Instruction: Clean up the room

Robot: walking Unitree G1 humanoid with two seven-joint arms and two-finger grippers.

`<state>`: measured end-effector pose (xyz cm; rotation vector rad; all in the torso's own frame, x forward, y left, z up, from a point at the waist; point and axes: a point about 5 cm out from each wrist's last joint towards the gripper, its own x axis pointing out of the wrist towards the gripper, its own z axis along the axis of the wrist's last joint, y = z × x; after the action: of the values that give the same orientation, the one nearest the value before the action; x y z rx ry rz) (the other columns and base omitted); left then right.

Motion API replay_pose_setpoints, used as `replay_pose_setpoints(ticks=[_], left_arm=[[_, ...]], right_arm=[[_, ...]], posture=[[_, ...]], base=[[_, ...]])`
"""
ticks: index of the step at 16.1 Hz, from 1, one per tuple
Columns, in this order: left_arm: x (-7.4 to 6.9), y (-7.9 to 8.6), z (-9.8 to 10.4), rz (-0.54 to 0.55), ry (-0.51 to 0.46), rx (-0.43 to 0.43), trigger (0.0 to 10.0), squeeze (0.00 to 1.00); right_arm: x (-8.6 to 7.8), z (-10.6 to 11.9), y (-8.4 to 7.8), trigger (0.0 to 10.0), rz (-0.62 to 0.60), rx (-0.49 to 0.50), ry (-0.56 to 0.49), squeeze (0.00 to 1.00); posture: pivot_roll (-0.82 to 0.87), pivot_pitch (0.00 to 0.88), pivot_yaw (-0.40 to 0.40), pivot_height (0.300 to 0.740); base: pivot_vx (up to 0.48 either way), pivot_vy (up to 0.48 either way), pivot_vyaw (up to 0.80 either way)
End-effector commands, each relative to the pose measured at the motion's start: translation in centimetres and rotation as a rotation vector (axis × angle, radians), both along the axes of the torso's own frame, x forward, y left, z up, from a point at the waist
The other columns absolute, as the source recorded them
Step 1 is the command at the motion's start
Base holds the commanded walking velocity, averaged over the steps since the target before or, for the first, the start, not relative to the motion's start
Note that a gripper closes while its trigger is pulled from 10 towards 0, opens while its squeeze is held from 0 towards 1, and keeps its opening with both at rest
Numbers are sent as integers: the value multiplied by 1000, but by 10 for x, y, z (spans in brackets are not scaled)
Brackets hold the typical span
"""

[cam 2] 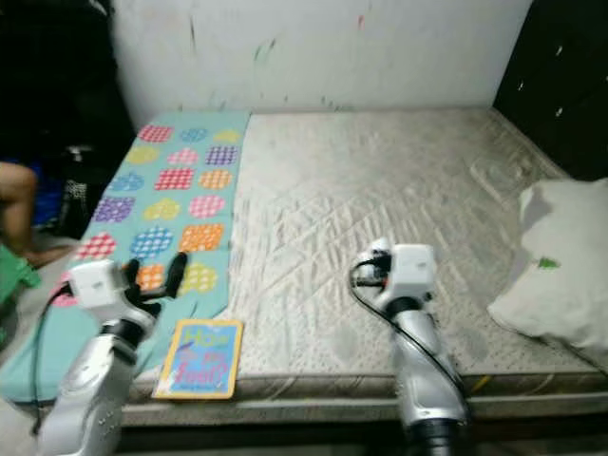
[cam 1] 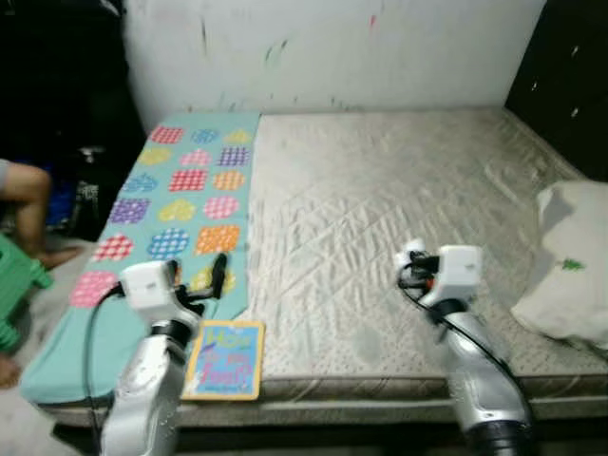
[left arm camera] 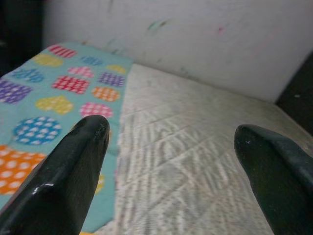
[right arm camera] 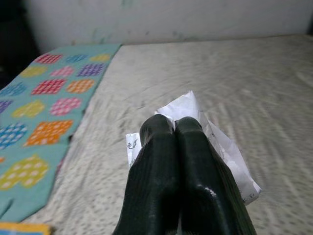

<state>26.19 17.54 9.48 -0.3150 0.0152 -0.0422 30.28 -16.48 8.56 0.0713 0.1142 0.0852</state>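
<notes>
My right gripper [right arm camera: 172,126] is shut on a crumpled white paper [right arm camera: 222,147], whose edges stick out past both fingers. It hangs well above the bare grey mattress [cam 1: 380,190], towards the front middle of the bed. My left gripper [cam 1: 214,275] stands open with nothing between its fingers [left arm camera: 73,161], over the edge of a teal blanket [cam 1: 180,190] with coloured patches. A yellow and blue picture book [cam 1: 224,359] lies flat at the bed's front edge, just below the left gripper.
A white pillow [cam 1: 570,261] lies at the bed's right edge. A white wall [cam 1: 332,47] backs the bed, with a dark headboard [cam 1: 565,76] on the right. On the left, a person's leg [cam 1: 28,204] and a green stool [cam 1: 14,285] are on the floor.
</notes>
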Motion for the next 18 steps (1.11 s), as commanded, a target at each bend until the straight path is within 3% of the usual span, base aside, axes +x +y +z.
replay_pose_setpoints(ticks=[1,8,18], left_arm=[[1,3,1,15,6,15,10000,0],[2,7,-4,60,41,11,10000,0],[2,5,-3,58,32,8,10000,0]], right_arm=[[3,6,2,10000,7,-3,-21,0],[3,6,1,10000,4,-6,-21,0],[3,5,1,10000,14,-15,-15,0]], posture=[[-99,0,34,740],[-100,0,33,740],[-102,0,30,740]], base=[[0,0,0],[0,39,0],[0,447,0]])
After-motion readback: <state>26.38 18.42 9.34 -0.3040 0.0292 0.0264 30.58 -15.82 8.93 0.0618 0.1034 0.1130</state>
